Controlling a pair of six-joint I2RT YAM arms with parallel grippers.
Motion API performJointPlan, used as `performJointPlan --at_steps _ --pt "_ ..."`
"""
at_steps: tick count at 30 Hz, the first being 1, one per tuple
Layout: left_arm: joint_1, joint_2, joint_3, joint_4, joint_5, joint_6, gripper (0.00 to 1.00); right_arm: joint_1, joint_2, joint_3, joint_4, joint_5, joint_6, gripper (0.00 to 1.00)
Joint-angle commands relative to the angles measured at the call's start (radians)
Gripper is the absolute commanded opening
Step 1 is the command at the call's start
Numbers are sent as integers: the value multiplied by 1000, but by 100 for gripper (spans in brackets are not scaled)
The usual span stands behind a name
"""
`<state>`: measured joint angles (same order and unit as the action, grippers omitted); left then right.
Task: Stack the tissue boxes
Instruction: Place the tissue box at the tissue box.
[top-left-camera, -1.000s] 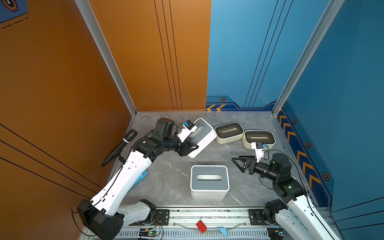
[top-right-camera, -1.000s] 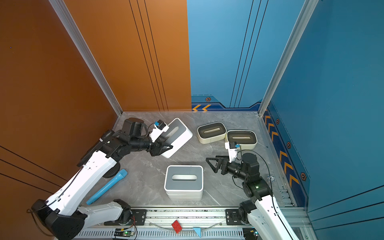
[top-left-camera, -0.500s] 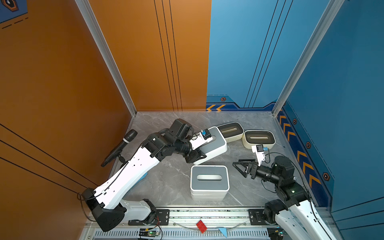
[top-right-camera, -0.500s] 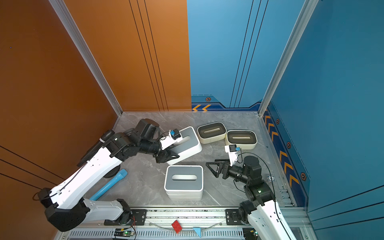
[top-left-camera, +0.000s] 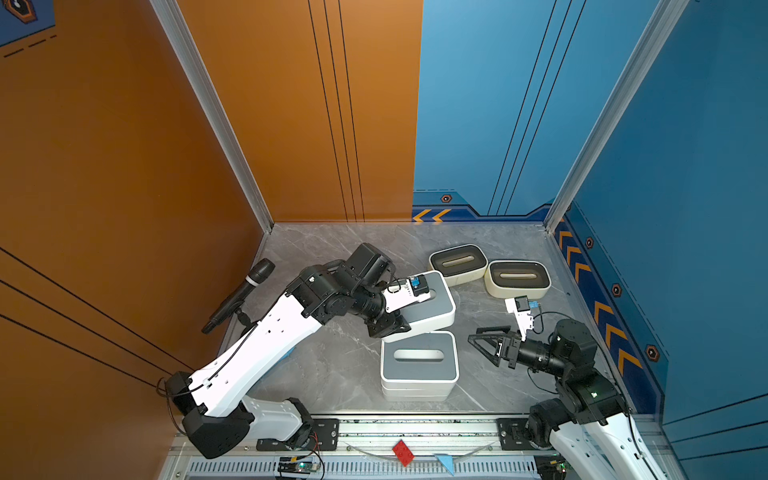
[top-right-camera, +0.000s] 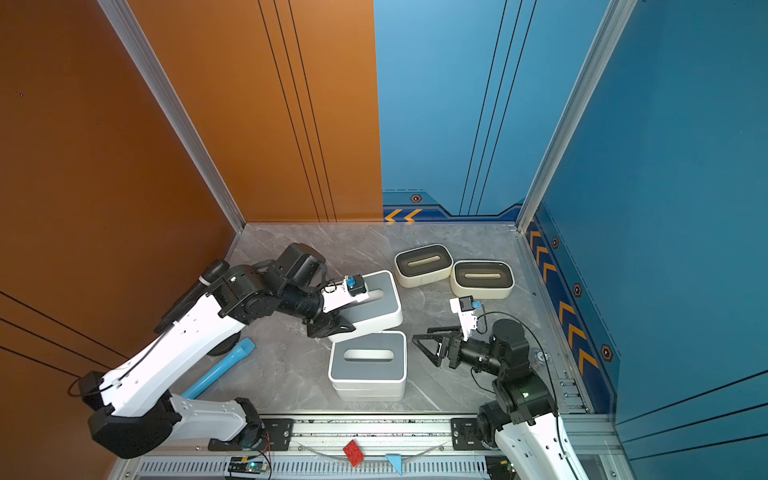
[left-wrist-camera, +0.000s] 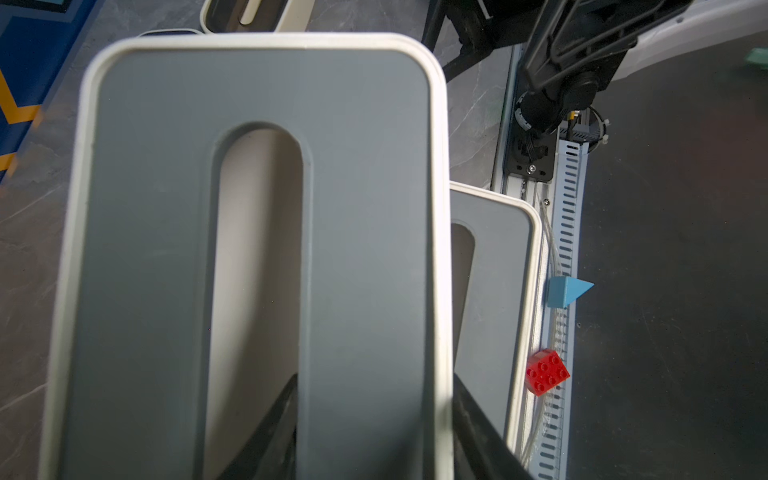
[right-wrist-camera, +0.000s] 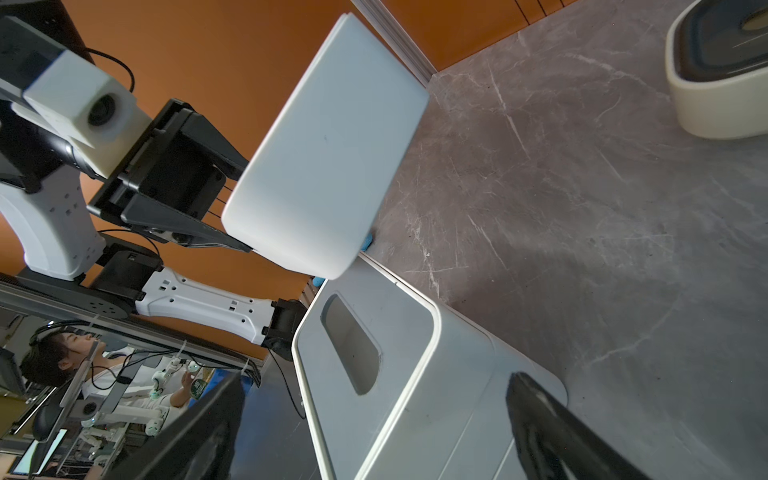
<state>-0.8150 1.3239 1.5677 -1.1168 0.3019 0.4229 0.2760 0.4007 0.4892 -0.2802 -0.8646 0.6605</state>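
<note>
Left gripper (top-left-camera: 395, 323) is clamped on the grey-topped box (top-left-camera: 432, 305). In the left wrist view one finger goes down through the lid slot and the other sits outside the long wall, so we're pinching a single wall. The box is off the table and tilted. Its near edge overlaps the far rim of the grey-topped stack (top-left-camera: 419, 361); we can't tell if they touch.

Handling, our read:
- Rigid plastic shell. The slot shows a bare interior, so it's probably light.
- The walls look smooth, so expect slip.
- The one-wall pinch is off-centre, so the box can pivot in the jaws, which may explain the tilt.
- A wall near the lid rim is the sensible hold. The lid may be loose, so we don't trust it alone.
- The stack's lid sits inside a raised rim, so the base needs to land level and square.

Right gripper (top-left-camera: 484, 347) is spread wide and empty, just beside the stack and aimed at its side.

Two cream boxes (top-left-camera: 457, 264) (top-left-camera: 517, 278) sit side by side toward the back, well clear.

The surface is a flat grey marble-look tabletop (top-left-camera: 332, 374), hard and likely slick. An orange wall (top-left-camera: 166, 166) and a blue wall (top-left-camera: 685, 166) close the cell in. A microphone (top-left-camera: 239, 297) lies along the left edge and a blue tube (top-right-camera: 220, 372) sits under the left arm. A red brick (top-left-camera: 403, 452) and a blue wedge (top-left-camera: 444, 463) are on the front rail.
</note>
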Motion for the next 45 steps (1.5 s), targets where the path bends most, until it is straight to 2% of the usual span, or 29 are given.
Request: performJointPlan --at_steps 1,9,20,28,31,45 --pt "-30 -8 35 -21 -27 33 45 6 -54 11 3 -31 73 100" --pt "-99 -12 31 -35 -54 54 45 6 -97 2 -83 -60 125 100" --pt "-131 -12 19 -34 -4 56 45 7 -146 10 -92 -93 186 100" --pt "-153 -22 -9 -41 19 63 45 7 -165 11 -126 -95 189 100" --pt "-172 -27 -9 -52 -8 72 46 6 -164 10 -140 -107 189 100" --pt "-176 -31 -22 -52 -2 64 46 6 -177 27 -181 -120 171 100"
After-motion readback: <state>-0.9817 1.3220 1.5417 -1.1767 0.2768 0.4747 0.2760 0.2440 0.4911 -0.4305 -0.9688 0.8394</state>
